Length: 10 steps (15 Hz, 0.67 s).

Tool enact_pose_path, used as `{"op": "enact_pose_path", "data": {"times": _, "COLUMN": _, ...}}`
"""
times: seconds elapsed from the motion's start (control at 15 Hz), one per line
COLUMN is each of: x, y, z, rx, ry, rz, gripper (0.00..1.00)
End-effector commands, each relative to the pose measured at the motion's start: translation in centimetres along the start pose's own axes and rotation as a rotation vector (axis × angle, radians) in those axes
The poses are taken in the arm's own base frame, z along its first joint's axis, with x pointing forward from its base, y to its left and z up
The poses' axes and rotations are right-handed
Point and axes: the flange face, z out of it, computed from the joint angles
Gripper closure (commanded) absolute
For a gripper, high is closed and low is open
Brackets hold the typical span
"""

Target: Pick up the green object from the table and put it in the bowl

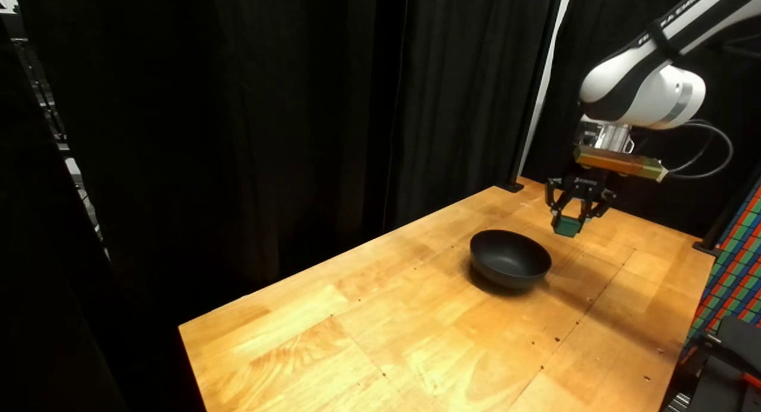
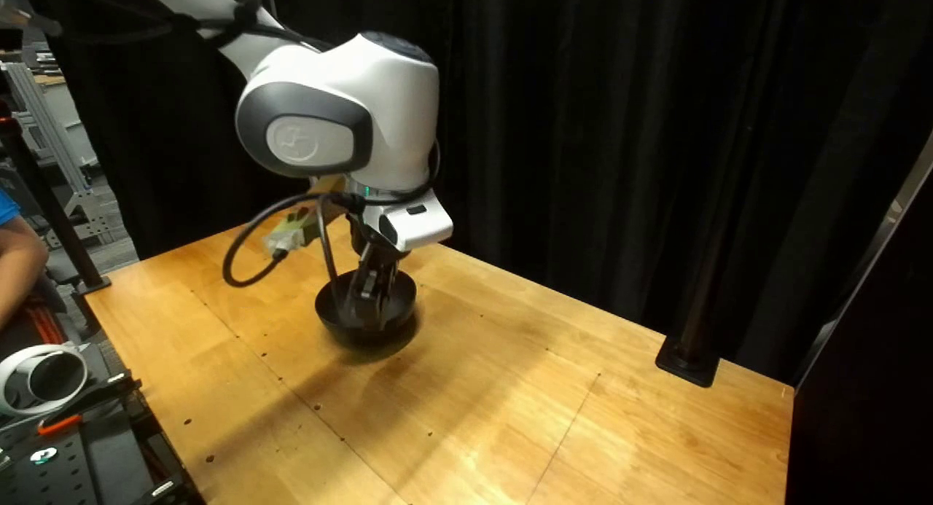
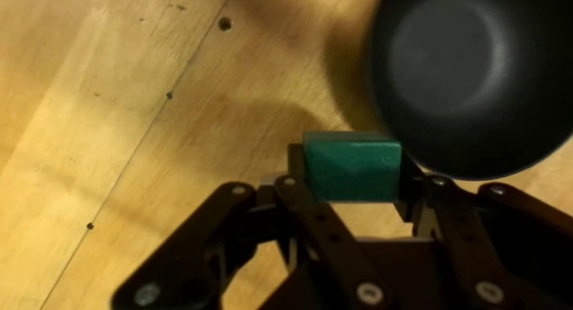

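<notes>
In both exterior views I see black curtains [image 1: 315, 103] hanging behind the wooden worktop [image 1: 368, 340]. My white arm [image 1: 657, 97] reaches in over that, its wrist bent downward. The black bowl [image 1: 510, 261] stands upright on the worktop. My pincer [image 1: 569, 223] is clamped on the green block [image 3: 351, 172], gripping it from two sides, up off the worktop. In the wrist view the block shows just beside the bowl's rim; whether any of it is over the opening, I cannot tell
</notes>
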Motion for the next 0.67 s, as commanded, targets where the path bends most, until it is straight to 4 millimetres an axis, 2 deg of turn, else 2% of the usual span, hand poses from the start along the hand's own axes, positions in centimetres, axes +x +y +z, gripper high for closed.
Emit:
{"op": "enact_pose_path", "data": {"times": 0.0, "x": -4.9, "y": -2.7, "z": -1.9, "rx": 0.103, "ry": -0.041, "rz": -0.037, "gripper": 0.79}}
{"op": "enact_pose_path", "data": {"times": 0.07, "x": -6.1, "y": -3.7, "z": -1.6, "rx": 0.123, "ry": -0.052, "rz": -0.038, "gripper": 0.79}}
{"op": "enact_pose_path", "data": {"times": 0.13, "x": -7.0, "y": -4.4, "z": -1.3, "rx": 0.136, "ry": -0.066, "rz": -0.033, "gripper": 0.29}}
{"op": "enact_pose_path", "data": {"times": 0.2, "x": -7.7, "y": -4.9, "z": -1.1, "rx": 0.140, "ry": -0.070, "rz": -0.032, "gripper": 0.28}}
{"op": "enact_pose_path", "data": {"times": 0.33, "x": -8.4, "y": -4.9, "z": -0.8, "rx": 0.121, "ry": -0.086, "rz": -0.038, "gripper": 0.15}}
{"op": "enact_pose_path", "data": {"times": 0.47, "x": -8.6, "y": -3.7, "z": -0.8, "rx": 0.110, "ry": -0.132, "rz": -0.040, "gripper": 0.01}}
{"op": "enact_pose_path", "data": {"times": 0.6, "x": -8.7, "y": -2.0, "z": -0.2, "rx": 0.101, "ry": -0.194, "rz": -0.047, "gripper": 0.00}}
